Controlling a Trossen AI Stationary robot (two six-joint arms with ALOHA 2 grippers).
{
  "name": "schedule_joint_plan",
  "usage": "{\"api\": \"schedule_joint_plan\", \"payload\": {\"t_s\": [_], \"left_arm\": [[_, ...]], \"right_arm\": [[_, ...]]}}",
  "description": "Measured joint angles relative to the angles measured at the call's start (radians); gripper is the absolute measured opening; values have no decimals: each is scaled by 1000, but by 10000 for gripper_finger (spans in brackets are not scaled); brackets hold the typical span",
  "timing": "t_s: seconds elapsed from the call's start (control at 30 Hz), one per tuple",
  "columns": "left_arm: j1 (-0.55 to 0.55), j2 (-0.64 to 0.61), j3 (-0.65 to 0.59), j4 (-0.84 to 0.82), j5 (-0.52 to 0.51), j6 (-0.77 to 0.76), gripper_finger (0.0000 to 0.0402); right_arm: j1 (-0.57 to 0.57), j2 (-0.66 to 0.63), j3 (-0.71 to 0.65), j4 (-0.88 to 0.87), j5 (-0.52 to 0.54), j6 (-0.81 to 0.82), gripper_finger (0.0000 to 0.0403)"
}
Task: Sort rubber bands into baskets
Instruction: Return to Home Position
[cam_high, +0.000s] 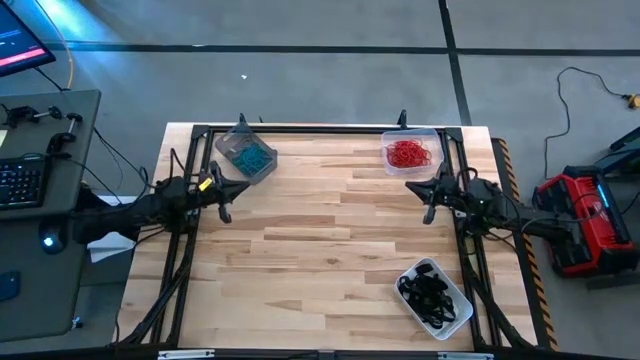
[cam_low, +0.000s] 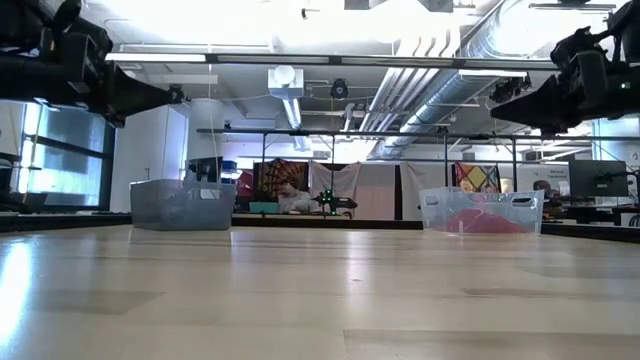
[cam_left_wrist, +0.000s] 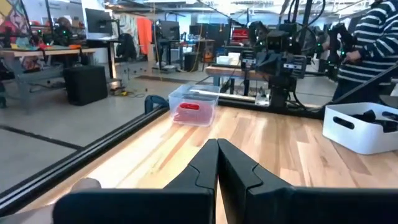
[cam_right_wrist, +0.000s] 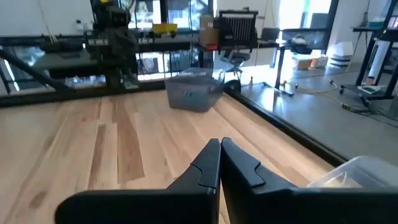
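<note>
Evidently the left gripper (cam_high: 240, 187) and right gripper (cam_high: 412, 187) are hovering pinched closed, empty, over the table (cam_high: 320, 250). Rubber bands (cam_high: 408, 153) are lying in the grey basket (cam_high: 222, 143), clear basket (cam_high: 436, 140) and white basket (cam_high: 404, 272) near the edges, leaving the middle planks open.

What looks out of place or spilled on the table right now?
No spill; no loose bands show. The white basket of black bands sits askew to the table edge, on the right arm's side, as does the grey one on the left arm's side. Left claw and right claw are shut above the table.

Hover raised at opposite sides, pointing inward: left hand (cam_high: 232, 192) and right hand (cam_high: 425, 192), each pinched fully closed.
</note>
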Motion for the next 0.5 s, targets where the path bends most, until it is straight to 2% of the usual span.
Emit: {"api": "schedule_joint_plan", "payload": {"t_s": [0.2, 0.33, 0.5], "left_arm": [[0, -4, 10, -28, -37, 10, 0], [0, -4, 10, -28, -34, -29, 0], [0, 6, 10, -28, -23, -29, 0]], "right_arm": [[0, 6, -42, 128, 11, -47, 0], [0, 6, -47, 149, 29, -98, 0], [0, 7, -48, 149, 38, -268, 0]]}}
